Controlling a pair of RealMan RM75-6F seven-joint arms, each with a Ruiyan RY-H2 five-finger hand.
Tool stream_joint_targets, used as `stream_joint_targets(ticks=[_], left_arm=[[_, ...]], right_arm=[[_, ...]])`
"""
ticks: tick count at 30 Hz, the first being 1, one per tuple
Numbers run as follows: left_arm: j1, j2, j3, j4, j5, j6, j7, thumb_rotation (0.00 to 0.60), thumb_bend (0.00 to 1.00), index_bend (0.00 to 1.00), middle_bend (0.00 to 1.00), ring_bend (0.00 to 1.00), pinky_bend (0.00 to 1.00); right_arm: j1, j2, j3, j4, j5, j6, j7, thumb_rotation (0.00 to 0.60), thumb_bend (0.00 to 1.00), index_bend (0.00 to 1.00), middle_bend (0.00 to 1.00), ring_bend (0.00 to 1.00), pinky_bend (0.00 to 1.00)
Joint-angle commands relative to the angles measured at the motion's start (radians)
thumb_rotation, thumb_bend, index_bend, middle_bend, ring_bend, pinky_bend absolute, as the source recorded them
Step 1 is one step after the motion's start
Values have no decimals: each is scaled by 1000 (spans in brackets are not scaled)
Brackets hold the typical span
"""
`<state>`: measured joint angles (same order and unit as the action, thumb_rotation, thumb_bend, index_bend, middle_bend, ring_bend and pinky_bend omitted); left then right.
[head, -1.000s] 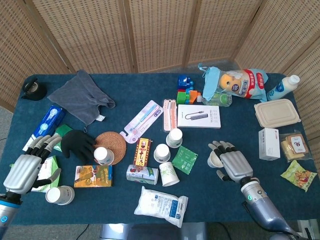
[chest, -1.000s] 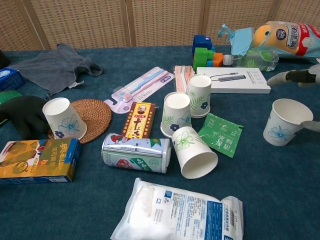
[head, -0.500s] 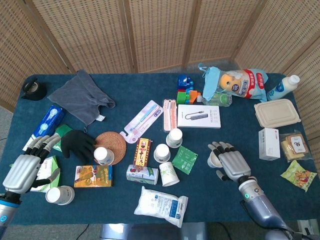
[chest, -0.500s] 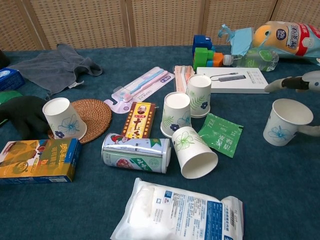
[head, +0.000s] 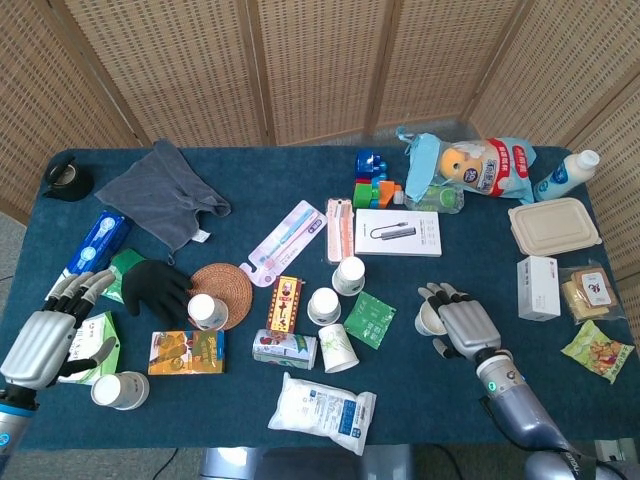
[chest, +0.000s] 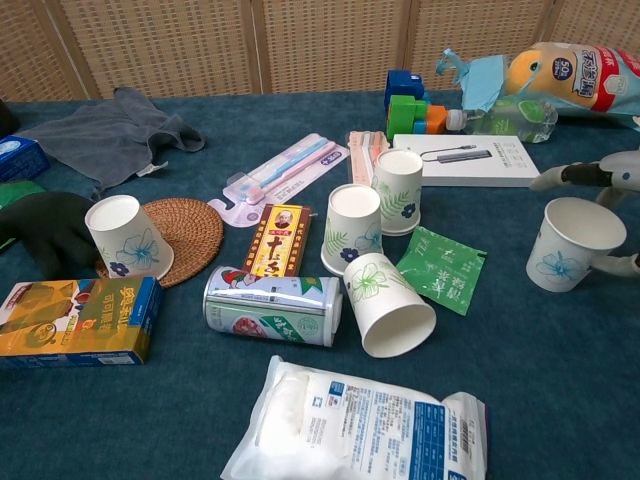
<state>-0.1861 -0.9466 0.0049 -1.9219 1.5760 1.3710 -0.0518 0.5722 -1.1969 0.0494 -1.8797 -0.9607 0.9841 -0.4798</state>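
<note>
Cupping an upright paper cup right of the table's middle, right hand has fingers spread round it, not squeezing | green sachet and three more cups crowd its left | cup looks empty | left hand spread above a green-white box, another cup beside.

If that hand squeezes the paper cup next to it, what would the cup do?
The paper cup looks thin-walled and empty, so it would probably dent easily and feel very light. Standing upright by the right hand, a sideways nudge might tip it, then it could roll.
</note>
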Motion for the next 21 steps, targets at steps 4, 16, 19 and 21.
stream_joint_targets(ticks=[4,16,19,21], left_arm=[[3,-2,1,5,-4,3,-3,600,415,0,99,45,0],[7,-5,1,11,-10,4,-9,600,414,0,99,46,0],[7,-4,0,12,-11,4,-10,600,414,0,99,46,0],[6,-4,-1,13,-11,5,-12,600,415,0,99,46,0]], right_arm=[[11,-19,3,27,11,-11,15,600,418,1,15,0,288],[10,-41,22,111,-6,-40,133,600,436,355,329,276,473],[4,-37,26,113,-18,-39,162,600,435,360,329,277,476],[0,-30,32,107,-28,-38,187,600,434,357,329,276,476]])
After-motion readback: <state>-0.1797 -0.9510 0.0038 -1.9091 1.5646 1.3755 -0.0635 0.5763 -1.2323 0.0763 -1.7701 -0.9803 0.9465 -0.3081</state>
